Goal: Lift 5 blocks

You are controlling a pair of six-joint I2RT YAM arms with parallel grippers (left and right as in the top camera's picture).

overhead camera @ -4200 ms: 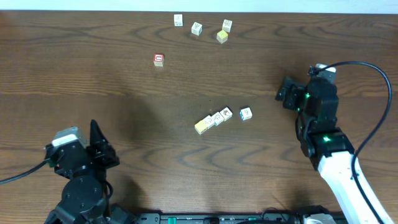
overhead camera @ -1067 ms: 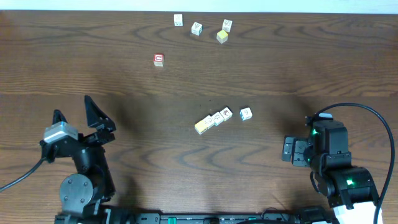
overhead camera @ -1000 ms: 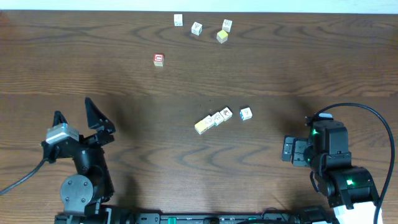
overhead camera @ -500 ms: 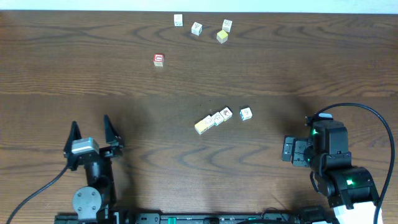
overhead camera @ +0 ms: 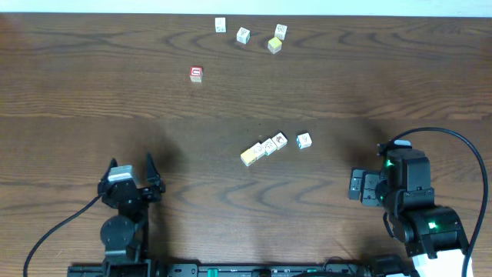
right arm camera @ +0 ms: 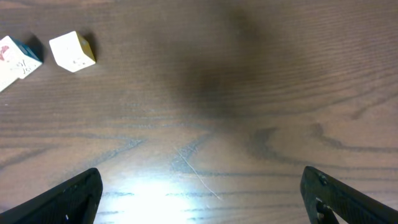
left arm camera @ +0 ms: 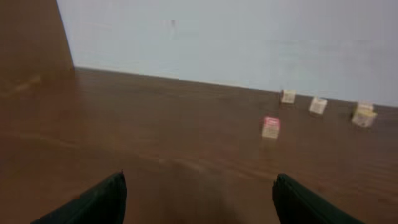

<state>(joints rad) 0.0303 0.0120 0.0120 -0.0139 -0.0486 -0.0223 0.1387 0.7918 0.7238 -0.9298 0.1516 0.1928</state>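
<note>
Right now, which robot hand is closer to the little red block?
Left. The left gripper sits nearer the robot, slightly left of the red block. The right gripper is farther, well off to its right.

Overhead top-down; left wrist low, forward; right close, downward; blocks [overhead camera: 243,35] shared.

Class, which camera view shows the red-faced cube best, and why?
The overhead view: the red-faced cube is sharp, with its red top face clear. The left wrist view shows the cube blurred and side-on; the right wrist view misses it.
</note>
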